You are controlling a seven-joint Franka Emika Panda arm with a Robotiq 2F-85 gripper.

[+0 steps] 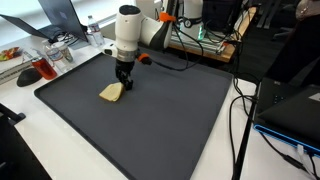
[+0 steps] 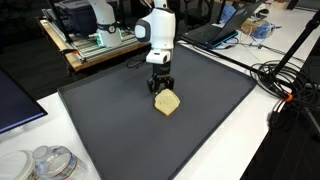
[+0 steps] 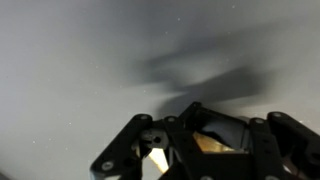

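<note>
On the far left in an exterior view, desk clutter [image 1: 40, 65] borders the dark mat [image 1: 160, 125]. Near the mat's far left part we find the tan wedge [image 1: 111, 93], and the gripper [image 1: 122, 82] comes straight down on its upper right end, jaws closed on it. The wedge's long axis runs from the jaws down and to the left, its low end on the mat. From the opposite camera the gripper [image 2: 162, 90] stands directly above the wedge [image 2: 167, 103]. Cables [image 1: 240, 110] trail off the mat's right edge. In the wrist view we see only slivers of tan [image 3: 210, 143] behind the dark fingers [image 3: 135, 140]. The contact itself is hidden, but the wedge is still on the mat
</note>
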